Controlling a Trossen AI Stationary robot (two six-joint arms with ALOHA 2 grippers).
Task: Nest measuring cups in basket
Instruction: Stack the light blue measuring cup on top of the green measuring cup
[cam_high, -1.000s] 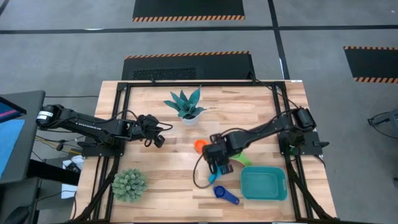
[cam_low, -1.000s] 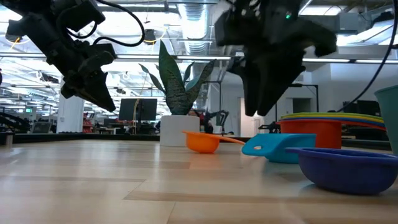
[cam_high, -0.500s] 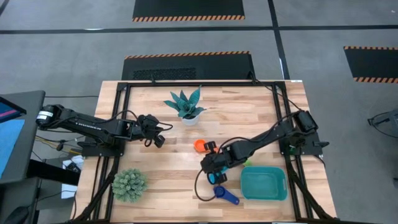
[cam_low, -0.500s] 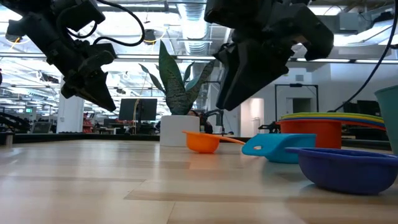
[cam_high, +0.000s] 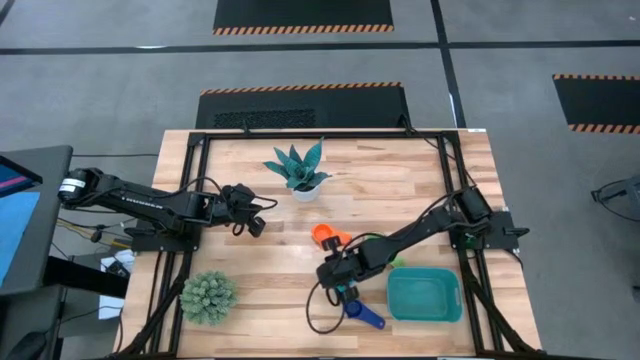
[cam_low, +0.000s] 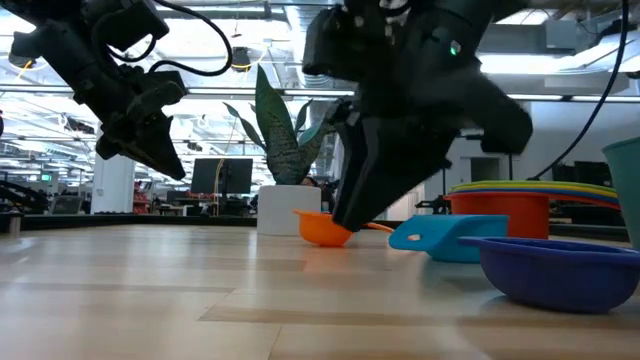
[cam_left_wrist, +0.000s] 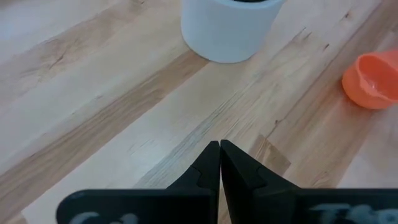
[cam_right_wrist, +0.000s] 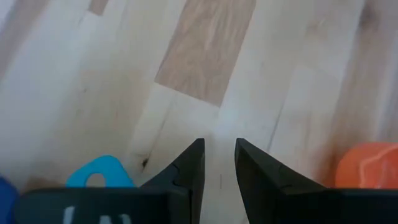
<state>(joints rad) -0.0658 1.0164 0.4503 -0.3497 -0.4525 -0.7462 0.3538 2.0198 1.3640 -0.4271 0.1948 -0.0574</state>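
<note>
Two tools: the right tool (cam_right_wrist: 219, 163), empty with a narrow gap, hangs over the desk (cam_high: 400, 180) between orange cup (cam_high: 322, 235) and blue cups (cam_high: 362, 314) beside the basket (cam_high: 424, 296); the left tool (cam_left_wrist: 219, 163) is closed.

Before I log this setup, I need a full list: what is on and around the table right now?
Orange cup: one, orange, mid-table, left of the right gripper.
Blue cup: one, dark blue, front edge, left of the basket.
Light blue cup: one, light blue, beside the cup stack.
Cup stack: one, red below with yellow and green rims above, near the basket.
Basket: one, teal, front right.
Spiky plant: one, blue-green in a white pot, table's back middle.
Round plant: one, pale green, front left.
Left gripper: fingers shut, waiting at the left.
Right gripper: fingers slightly apart, empty, low over the table.
</note>
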